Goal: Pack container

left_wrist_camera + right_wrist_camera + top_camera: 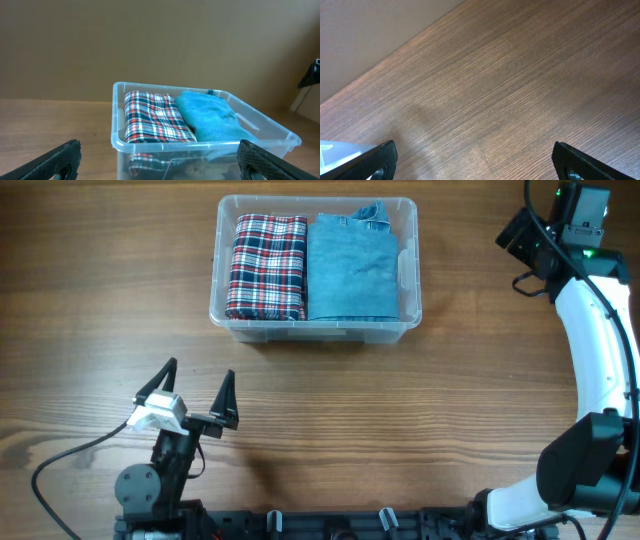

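The clear plastic container (412, 280) stands at the back middle of the table. Inside lie a folded red, white and navy plaid garment (267, 266) on the left and a folded blue denim garment (350, 268) on the right. My left gripper (198, 392) is open and empty at the front left, well short of the container. Its wrist view shows the container (120, 135) with the plaid garment (152, 117) and the blue garment (212, 117) inside. My right gripper (520, 230) is at the far right back, open and empty over bare wood (480, 165).
The wooden table (400, 430) stretches around the container. A black cable (60, 465) trails at the front left by the left arm's base. The white right arm (600, 350) arcs along the right edge. A corner of the container (335, 152) shows in the right wrist view.
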Motion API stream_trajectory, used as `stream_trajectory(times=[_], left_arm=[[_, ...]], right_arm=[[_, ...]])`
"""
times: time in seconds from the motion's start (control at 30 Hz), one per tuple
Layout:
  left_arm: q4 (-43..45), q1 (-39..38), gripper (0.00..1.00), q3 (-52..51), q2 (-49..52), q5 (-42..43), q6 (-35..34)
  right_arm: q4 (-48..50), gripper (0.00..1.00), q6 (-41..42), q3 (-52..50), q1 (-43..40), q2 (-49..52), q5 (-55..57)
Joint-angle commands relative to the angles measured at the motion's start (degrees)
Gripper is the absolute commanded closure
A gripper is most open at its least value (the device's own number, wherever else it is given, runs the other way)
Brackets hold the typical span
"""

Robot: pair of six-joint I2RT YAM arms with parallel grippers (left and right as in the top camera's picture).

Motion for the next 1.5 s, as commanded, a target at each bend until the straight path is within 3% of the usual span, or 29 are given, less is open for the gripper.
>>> stream_trajectory(times=[0.0, 0.23, 0.47, 1.47], left_arm=[[4.13, 0.46, 0.0, -2.69, -0.7, 1.07, 0.48], [4.66, 0.48, 0.0, -3.26, -0.7, 0.55, 2.01], [-5.88, 0.48, 0.0, -3.26, -0.7, 0.61, 1.99], [-5.75, 0.48, 0.0, -3.26, -0.68, 0.61, 1.99]], right_arm=[[0.11, 0.0, 0.44, -0.22, 0.13, 0.96, -0.33], [0.13, 0.0, 0.44, -0.22, 0.13, 0.96, -0.31], [0.11, 0.0, 0.42, -0.22, 0.13, 0.96, -0.31], [0.11, 0.0, 0.42, -0.22, 0.13, 0.96, -0.31]])
